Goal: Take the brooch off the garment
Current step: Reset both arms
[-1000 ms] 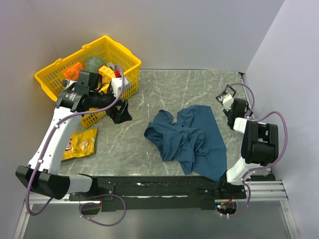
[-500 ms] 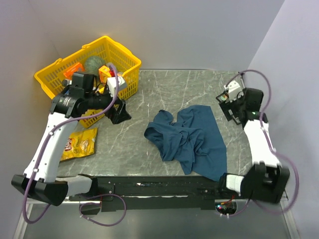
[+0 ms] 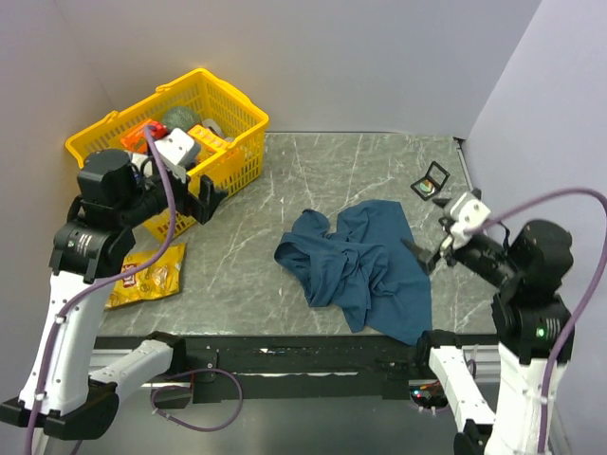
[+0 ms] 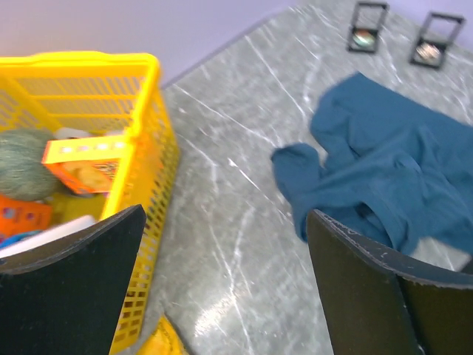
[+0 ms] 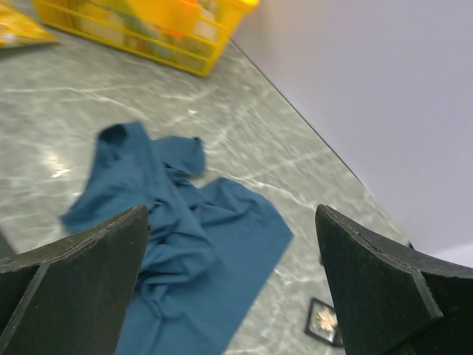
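The garment (image 3: 360, 265) is a dark blue wrinkled shirt, crumpled in the middle of the table; it also shows in the left wrist view (image 4: 384, 163) and the right wrist view (image 5: 185, 244). A small gold piece in a black square frame (image 3: 434, 179) lies on the table at the back right, apart from the cloth; it looks to be the brooch (image 5: 325, 322). The left wrist view shows two such frames (image 4: 367, 26) (image 4: 436, 41). My right gripper (image 3: 427, 256) (image 5: 230, 211) hangs open above the garment's right edge, holding nothing. My left gripper (image 3: 207, 197) (image 4: 225, 214) is open and empty beside the basket.
A yellow basket (image 3: 242, 123) (image 4: 151, 70) filled with several items stands at the back left. A yellow snack bag (image 3: 147, 275) lies in front of it. Walls close the table at the back and right.
The right arm drew back from the rear right corner toward the near side, jaws wide, leaving a black frame on the table. The left arm rose and pulled back to the left.
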Motion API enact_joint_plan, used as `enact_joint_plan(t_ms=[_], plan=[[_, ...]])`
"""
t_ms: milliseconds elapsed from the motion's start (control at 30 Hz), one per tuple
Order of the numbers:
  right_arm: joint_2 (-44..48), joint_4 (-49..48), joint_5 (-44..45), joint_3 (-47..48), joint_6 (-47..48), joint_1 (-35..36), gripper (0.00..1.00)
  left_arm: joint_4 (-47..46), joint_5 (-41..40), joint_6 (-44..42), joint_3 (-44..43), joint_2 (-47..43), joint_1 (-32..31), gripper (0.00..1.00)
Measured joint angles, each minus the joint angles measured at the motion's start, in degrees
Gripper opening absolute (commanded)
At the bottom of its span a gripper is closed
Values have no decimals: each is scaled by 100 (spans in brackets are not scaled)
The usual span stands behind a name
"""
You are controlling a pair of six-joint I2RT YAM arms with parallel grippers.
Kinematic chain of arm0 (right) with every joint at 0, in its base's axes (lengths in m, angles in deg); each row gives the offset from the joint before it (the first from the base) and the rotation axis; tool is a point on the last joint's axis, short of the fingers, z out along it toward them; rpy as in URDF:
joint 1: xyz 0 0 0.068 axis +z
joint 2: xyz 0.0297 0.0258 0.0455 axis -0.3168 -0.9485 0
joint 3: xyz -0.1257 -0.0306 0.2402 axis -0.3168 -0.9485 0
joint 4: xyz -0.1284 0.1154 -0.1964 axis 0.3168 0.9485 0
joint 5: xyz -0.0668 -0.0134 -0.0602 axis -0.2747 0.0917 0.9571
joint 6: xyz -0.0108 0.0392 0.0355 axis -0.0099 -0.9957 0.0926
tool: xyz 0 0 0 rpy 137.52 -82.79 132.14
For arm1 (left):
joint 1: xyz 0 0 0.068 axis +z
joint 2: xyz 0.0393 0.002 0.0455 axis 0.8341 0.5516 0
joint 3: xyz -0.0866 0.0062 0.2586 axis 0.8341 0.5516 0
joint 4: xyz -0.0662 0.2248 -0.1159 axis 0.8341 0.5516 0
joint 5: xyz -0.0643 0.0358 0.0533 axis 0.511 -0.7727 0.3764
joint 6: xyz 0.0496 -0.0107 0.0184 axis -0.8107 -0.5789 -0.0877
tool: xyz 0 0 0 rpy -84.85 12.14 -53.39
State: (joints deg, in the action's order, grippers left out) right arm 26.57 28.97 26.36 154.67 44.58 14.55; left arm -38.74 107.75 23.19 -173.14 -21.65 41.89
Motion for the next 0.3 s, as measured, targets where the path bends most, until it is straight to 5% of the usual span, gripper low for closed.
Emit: enact_joint_plan(t_ms=[300], plan=[[413,98,-809,-306,-433,-162,100,-184,-708,234,11,7,0,96]])
